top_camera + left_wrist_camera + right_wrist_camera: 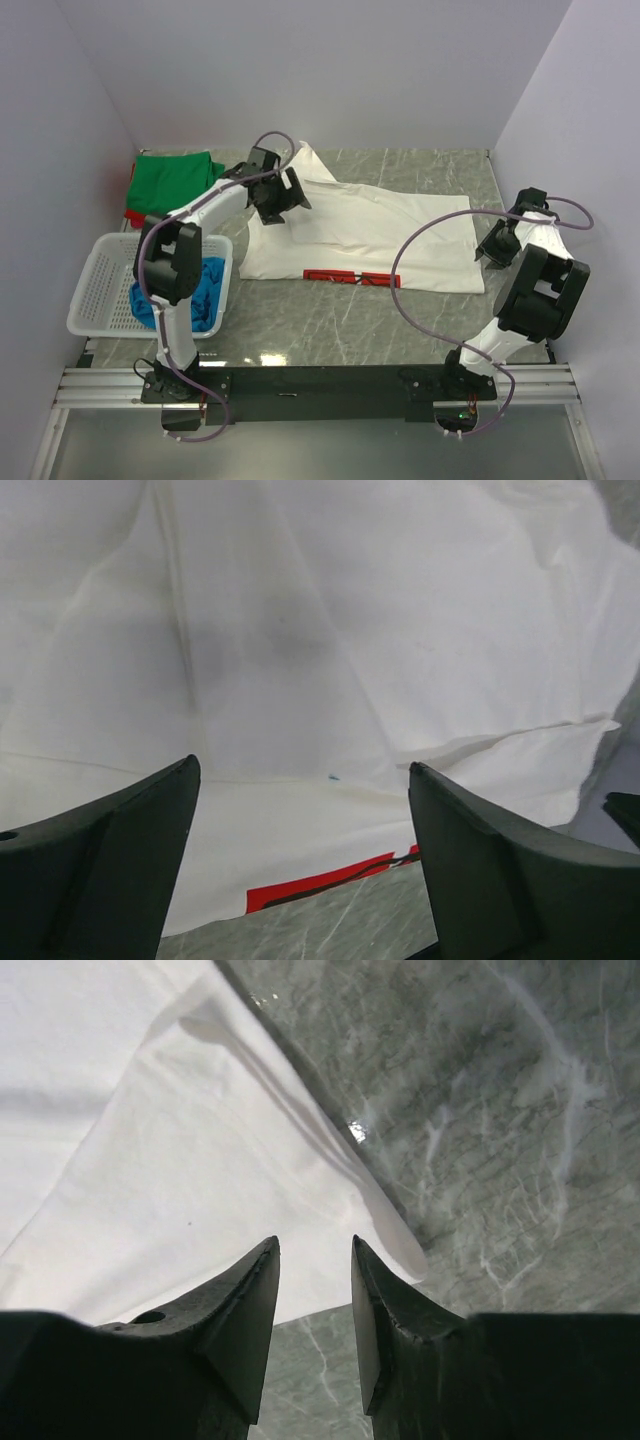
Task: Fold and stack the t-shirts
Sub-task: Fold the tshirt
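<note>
Both tools are empty: the left tool (pixel 302 770) stands wide above the white t-shirt (pixel 370 235), and the right tool (pixel 315 1245) shows only a narrow gap, its tips over the shirt's right-hand corner where cloth meets marble.

That shirt lies flat across the middle of the surface (pixel 330 335) as a long band. It looks folded over once, since a strip of its red print (pixel 345 277) peeks out along the near edge. I judge it partly folded, with further folds needed before it is compact enough to stack.

At the back left corner sits the green t-shirt (pixel 175 180), apparently already folded, with a sliver of the red t-shirt (pixel 132 214) showing beside or beneath it (I cannot tell which). Those two look like the start of the stack.

The blue t-shirt (pixel 205 292) is crumpled in the white basket (pixel 100 290) at the near left, not yet folded.
</note>
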### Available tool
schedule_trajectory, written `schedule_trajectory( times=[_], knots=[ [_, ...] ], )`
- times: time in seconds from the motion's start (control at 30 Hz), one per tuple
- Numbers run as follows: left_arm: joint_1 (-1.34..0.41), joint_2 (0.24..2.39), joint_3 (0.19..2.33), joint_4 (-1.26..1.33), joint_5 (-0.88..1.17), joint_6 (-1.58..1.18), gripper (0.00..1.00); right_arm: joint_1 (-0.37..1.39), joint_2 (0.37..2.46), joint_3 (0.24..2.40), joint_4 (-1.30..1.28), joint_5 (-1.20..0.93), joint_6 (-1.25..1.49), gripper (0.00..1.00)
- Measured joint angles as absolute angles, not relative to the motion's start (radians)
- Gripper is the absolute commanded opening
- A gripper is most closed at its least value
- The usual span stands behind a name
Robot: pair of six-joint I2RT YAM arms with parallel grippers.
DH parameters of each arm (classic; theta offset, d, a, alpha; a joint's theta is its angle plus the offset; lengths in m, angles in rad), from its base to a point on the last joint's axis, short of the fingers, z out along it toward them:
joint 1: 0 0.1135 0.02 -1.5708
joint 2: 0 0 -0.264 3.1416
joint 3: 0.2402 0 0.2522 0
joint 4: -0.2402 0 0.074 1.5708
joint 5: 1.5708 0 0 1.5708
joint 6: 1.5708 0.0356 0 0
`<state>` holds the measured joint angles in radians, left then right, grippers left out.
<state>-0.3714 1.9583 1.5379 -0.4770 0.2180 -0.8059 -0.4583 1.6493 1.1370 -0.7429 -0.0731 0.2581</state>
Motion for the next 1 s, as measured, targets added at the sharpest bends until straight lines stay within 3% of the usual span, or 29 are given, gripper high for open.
schedule_trajectory(
  times=[0.3, 0.77, 0.87, 1.0],
  knots=[
    [-0.429, 2.046, 1.578, -0.576, 0.122, -0.806, 0.71, -0.405, 1.57, 1.111, -0.727, -0.126, 0.272, 0.42],
    [-0.446, 2.134, 1.648, -0.616, 0.099, -0.8, 0.68, -0.37, 1.54, 1.063, -0.718, -0.152, 0.272, 0.42],
    [-0.45, 2.144, 1.65, -0.619, 0.096, -0.798, 0.62, -0.369, 1.54, 1.061, -0.717, -0.152, 0.272, 0.43],
    [-0.453, 2.148, 1.65, -0.619, 0.091, -0.791, 0.44, -0.368, 1.54, 1.058, -0.717, -0.152, 0.272, 0.43]
  ],
)
